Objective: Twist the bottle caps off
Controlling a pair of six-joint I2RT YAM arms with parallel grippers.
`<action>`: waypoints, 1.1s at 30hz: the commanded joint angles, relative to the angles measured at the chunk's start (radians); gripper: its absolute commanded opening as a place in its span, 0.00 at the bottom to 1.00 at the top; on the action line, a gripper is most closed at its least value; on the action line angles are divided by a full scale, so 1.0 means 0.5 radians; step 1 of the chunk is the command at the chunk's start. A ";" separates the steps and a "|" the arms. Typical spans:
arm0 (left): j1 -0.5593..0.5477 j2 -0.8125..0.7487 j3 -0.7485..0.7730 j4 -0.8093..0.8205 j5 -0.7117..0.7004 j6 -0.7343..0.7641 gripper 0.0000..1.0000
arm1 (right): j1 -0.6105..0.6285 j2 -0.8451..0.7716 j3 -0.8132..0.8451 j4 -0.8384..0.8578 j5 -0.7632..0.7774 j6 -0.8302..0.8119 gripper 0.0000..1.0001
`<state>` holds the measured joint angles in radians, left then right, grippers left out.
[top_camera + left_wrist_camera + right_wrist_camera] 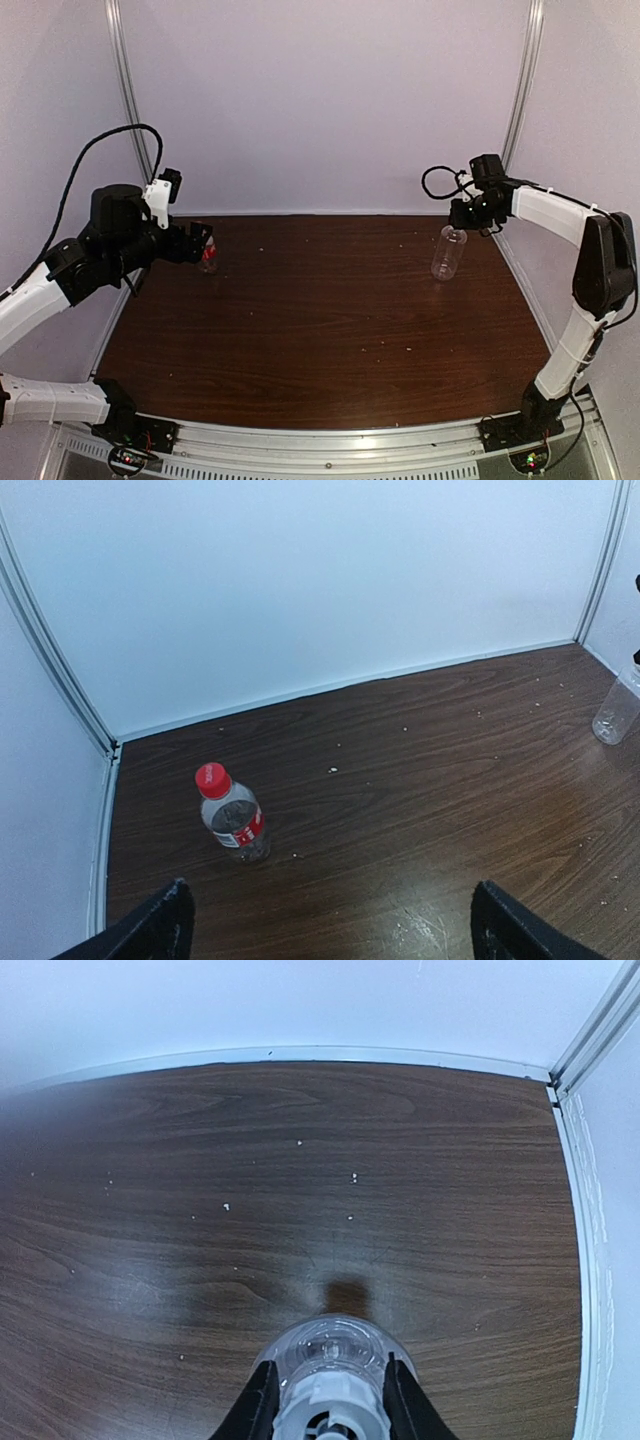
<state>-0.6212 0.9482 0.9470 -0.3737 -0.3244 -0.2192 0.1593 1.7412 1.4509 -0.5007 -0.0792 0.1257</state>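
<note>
Early going here: neither cap is off, as far as I can see. The red cap point(212, 779) sits on the small bottle point(238, 827), which stands at the far left of the worktop point(320, 320). The left tool point(330, 888) hangs spread wide just short of it, holding nothing.

Over on the far right, the right tool point(330, 1365) is down on the taller bottle point(330, 1342). Its fingers point(262, 1400) are drawn in tight against the white top, which I take for the white cap point(322, 1405). So the grip for the first unscrew looks made, the twisting is not yet done, and the red one is untouched.

The overhead view gives the layout: two bottles well apart, one per arm, but the right tool hides that bottle's top. The right wrist view shows the pinch from above. Only the left wrist view shows the red cap plainly, with the taller bottle at its right edge.
</note>
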 commanded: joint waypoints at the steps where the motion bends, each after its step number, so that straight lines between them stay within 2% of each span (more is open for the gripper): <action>1: -0.009 -0.021 0.023 0.078 0.030 -0.030 0.97 | -0.015 -0.006 0.041 -0.017 -0.043 -0.012 0.23; 8: -0.008 -0.028 0.015 0.093 0.120 -0.034 0.98 | 0.014 -0.146 0.000 -0.017 -0.227 -0.005 0.00; 13: -0.009 -0.035 -0.035 0.164 0.246 -0.019 0.98 | 0.134 -0.247 -0.048 -0.029 -0.395 -0.003 0.00; 20: -0.026 0.005 -0.128 0.357 0.639 0.000 0.98 | 0.534 -0.274 0.006 -0.131 -0.477 -0.067 0.00; 27: -0.175 0.080 -0.229 0.595 0.883 0.056 0.98 | 0.865 -0.288 0.174 -0.188 -0.694 -0.040 0.00; 33: -0.362 0.272 -0.267 0.825 1.060 0.118 0.97 | 1.028 -0.290 0.301 -0.156 -0.957 0.075 0.00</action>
<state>-0.7559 1.0264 0.8291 -0.1169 0.1040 -0.1947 0.6365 1.6245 1.5417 -0.5915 -0.4534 0.1204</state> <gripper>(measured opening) 0.976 0.321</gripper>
